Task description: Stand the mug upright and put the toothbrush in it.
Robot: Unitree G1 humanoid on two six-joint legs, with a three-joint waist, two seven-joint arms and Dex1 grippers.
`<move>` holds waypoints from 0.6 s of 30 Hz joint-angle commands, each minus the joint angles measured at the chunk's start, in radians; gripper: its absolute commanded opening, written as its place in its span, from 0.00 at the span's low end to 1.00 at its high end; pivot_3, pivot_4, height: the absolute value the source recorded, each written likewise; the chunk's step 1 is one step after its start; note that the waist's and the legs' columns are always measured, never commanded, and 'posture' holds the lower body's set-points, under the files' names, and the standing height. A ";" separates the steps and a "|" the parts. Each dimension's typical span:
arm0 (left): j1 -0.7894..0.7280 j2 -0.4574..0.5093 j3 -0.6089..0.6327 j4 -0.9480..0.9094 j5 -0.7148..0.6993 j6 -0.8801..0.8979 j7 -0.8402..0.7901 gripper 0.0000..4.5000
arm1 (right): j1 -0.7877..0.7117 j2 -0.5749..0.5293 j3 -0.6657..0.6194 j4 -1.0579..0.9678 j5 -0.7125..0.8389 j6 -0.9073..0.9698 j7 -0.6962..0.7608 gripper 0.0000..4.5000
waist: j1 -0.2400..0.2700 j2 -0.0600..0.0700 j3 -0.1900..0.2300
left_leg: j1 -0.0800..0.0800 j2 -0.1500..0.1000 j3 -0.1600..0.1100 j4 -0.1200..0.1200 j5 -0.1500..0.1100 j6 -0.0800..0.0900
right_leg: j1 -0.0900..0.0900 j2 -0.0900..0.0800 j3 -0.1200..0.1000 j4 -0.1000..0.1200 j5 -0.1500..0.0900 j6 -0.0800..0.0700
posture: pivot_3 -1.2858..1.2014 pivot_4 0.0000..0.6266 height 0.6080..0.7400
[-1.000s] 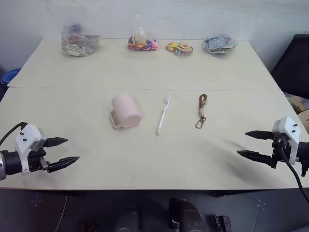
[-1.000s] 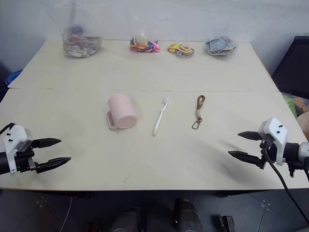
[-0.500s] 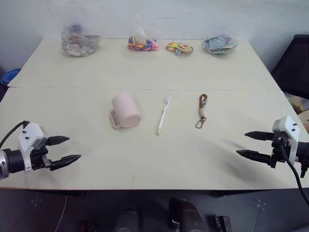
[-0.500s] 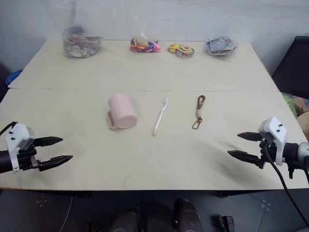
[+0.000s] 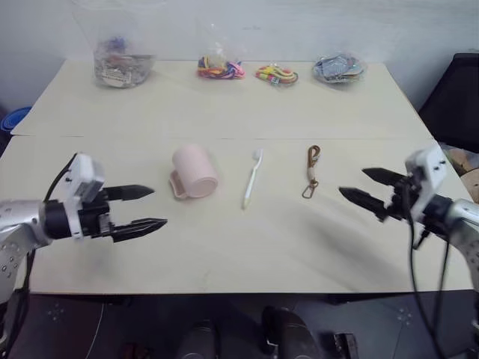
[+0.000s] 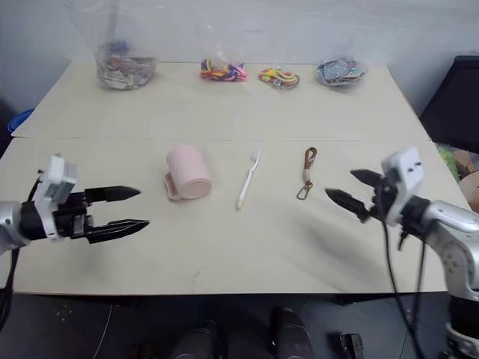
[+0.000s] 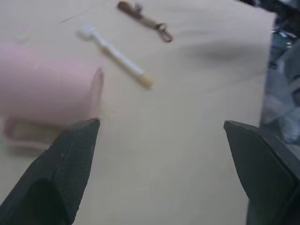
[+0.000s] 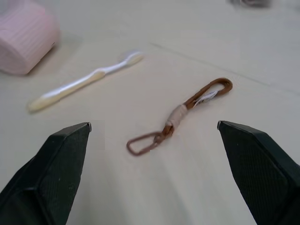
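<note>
The left gripper (image 5: 147, 208) hovers with fingers spread wide, empty, near the pink mug (image 5: 194, 171) lying on its side on the surface (image 5: 239, 247). The right gripper (image 5: 364, 187), equally spread and empty, hangs beside the brown keychain (image 5: 313, 171). The white toothbrush (image 5: 253, 177) lies between them, seemingly touching neither.

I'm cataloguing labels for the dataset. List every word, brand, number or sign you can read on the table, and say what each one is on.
No text can be read.
Mug: plain pink, no print showing.
Toothbrush: no brand legible.
Keychain: a small pale tag near the clasp, too blurred to read.
Bags along the far edge of the table: contents may carry print, too small to read.
</note>
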 commanded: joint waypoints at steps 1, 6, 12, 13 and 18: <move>-0.136 -0.025 -0.110 -0.056 -0.042 0.031 0.014 1.00 | -0.114 0.123 0.049 -0.008 -0.067 0.121 -0.281 1.00 | -0.003 0.000 0.000 | 0.000 0.000 0.000 0.000 0.000 0.000 | 0.000 0.000 0.000 0.000 0.000 0.000 | 0.52 0.24 1.00; -0.357 -0.096 -0.264 0.000 -0.023 0.092 0.053 1.00 | -0.228 0.257 0.154 0.134 -0.180 0.084 -0.402 1.00 | -0.007 0.000 0.000 | -0.001 -0.002 0.002 0.000 0.001 -0.002 | 0.000 0.002 -0.001 0.000 0.000 0.000 | 0.52 0.24 1.00; -0.483 -0.170 -0.344 0.075 0.029 0.061 0.048 1.00 | -0.310 0.331 0.268 0.404 -0.305 -0.041 -0.403 1.00 | -0.031 0.000 0.000 | -0.001 -0.002 0.002 -0.001 0.001 -0.002 | 0.000 0.003 -0.001 0.000 0.000 0.000 | 0.52 0.24 1.00; -0.495 -0.182 -0.347 0.083 0.029 0.061 0.051 1.00 | -0.316 0.336 0.282 0.437 -0.323 -0.066 -0.397 1.00 | -0.034 0.000 0.000 | -0.001 -0.002 0.002 -0.002 0.001 -0.002 | 0.000 0.003 -0.001 0.000 0.000 0.000 | 0.52 0.24 1.00; -0.520 -0.215 -0.363 0.119 0.075 0.040 0.067 1.00 | -0.334 0.360 0.296 0.531 -0.367 -0.148 -0.384 0.79 | -0.048 0.000 0.000 | -0.001 -0.001 0.001 -0.001 0.002 -0.003 | 0.000 0.003 -0.001 0.000 0.000 0.000 | 0.52 0.24 1.00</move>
